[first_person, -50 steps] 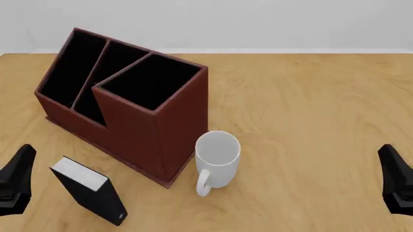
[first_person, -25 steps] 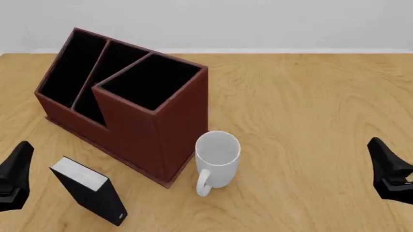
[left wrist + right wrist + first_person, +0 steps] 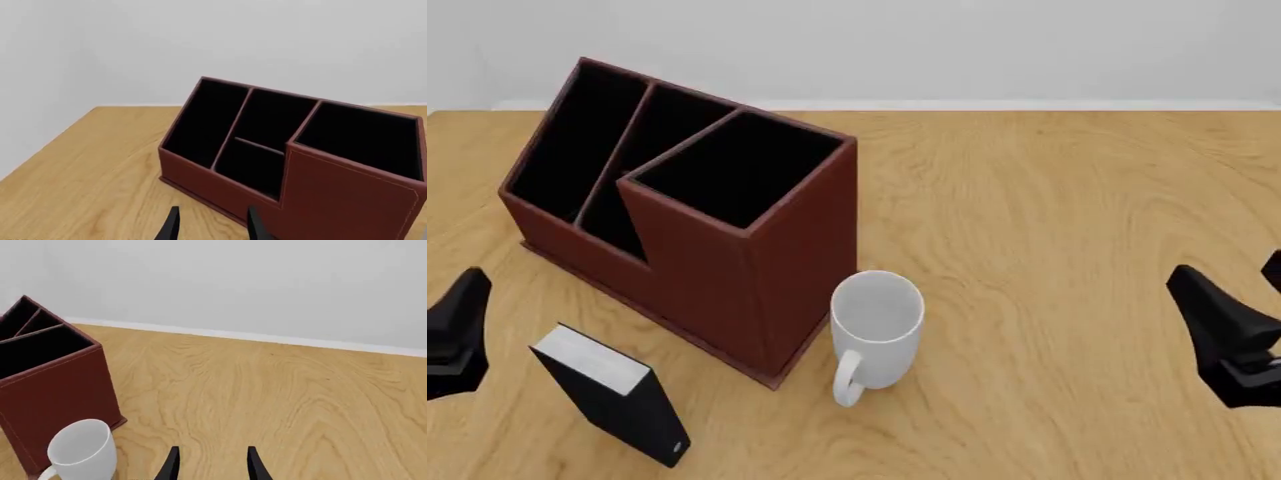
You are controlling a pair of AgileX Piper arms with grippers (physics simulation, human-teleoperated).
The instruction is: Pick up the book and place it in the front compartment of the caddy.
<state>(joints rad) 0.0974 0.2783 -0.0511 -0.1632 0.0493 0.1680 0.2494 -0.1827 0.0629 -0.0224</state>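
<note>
Right gripper edging inward toward nine o'clock, left gripper lifting; both agape, empty. Book untouched; approach only starting.

Red-brown caddy on wooden table, black compartments, left hand fingertips parted, holding nothing

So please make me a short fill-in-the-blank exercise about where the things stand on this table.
1. The white mug stands upright, its handle toward the camera, beside the ____ caddy.
2. The book stands on the table, near the ____ hand.
3. The caddy's compartments hold ____.
4. The right hand has its fingers ____.

Missing words: red-brown; left; nothing; open
</note>
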